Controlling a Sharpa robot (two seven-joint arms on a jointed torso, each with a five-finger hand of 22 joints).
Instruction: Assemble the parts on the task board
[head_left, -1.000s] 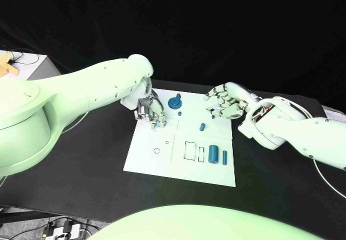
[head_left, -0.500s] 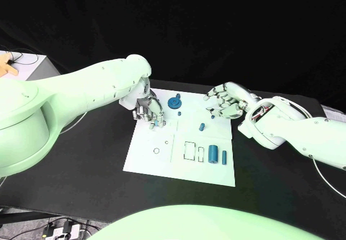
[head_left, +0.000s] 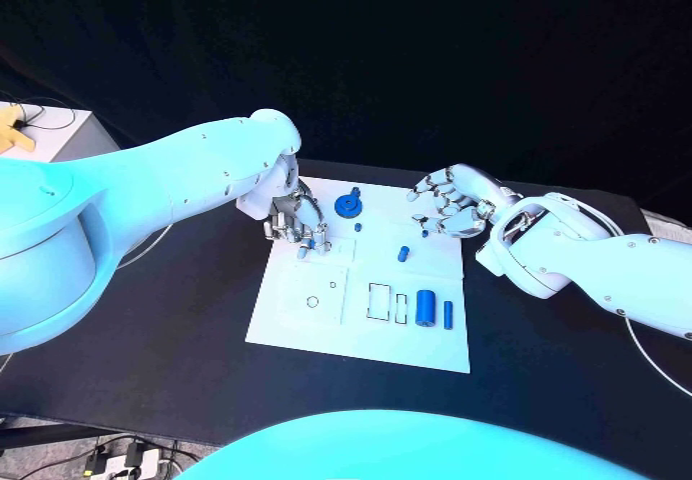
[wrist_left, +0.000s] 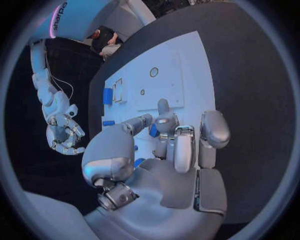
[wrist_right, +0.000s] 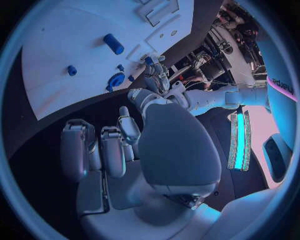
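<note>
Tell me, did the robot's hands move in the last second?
No. The left hand stayed in place over the board, still pinching a small blue part. The right hand stayed hovering, holding nothing. The other blue parts on the white board stayed put.

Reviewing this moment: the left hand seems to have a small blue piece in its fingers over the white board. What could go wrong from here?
1. The left hand pinches the small blue part only at its fingertips, so it may slip out.
2. The round blue gear-like part sits close beside that hand on the white task board and could get knocked.
3. The right hand hangs curled over the board's far right edge, near the short blue peg; a careless move might nudge it.
</note>
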